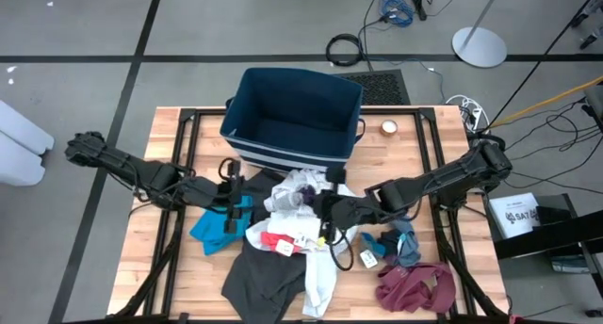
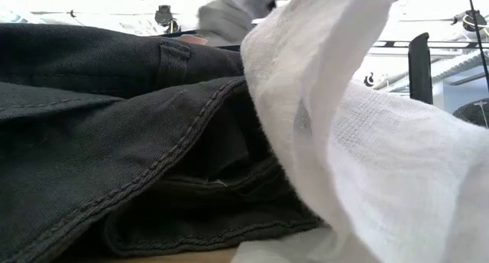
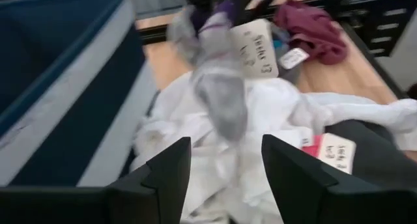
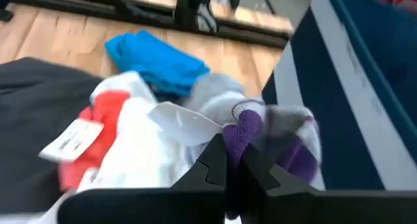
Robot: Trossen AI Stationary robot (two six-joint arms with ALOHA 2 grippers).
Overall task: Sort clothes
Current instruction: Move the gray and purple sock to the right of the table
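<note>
A grey sock with purple patches [image 3: 218, 94] hangs over the clothes pile in front of the dark blue bin [image 1: 292, 117], a paper tag [image 3: 255, 49] beside it. My right gripper [image 4: 234, 152] is shut on it, reaching in from the table's right [image 1: 325, 209]. My left gripper [image 3: 225, 146] stands open just left of the sock [image 1: 236, 200], touching nothing. Under them lie a white garment [image 1: 322, 253], a red piece [image 1: 278, 239], a bright blue top [image 1: 221, 225] and a dark grey garment [image 1: 264, 282]. My right gripper pinches a purple part of the sock [image 4: 242, 129] between its two fingers. The fingers come slanting down from the table's right. The sock hangs below them over the white garment [image 3: 260, 120]; whether its lower end touches the cloth I cannot tell.
A maroon garment [image 1: 415, 286] and grey-blue socks [image 1: 400, 244] lie at the near right. A small round roll [image 1: 389, 128] sits right of the bin. Dark grey cloth [image 2: 114, 141] and white cloth [image 2: 367, 141] fill the low view. Bare wood shows at the table's far left.
</note>
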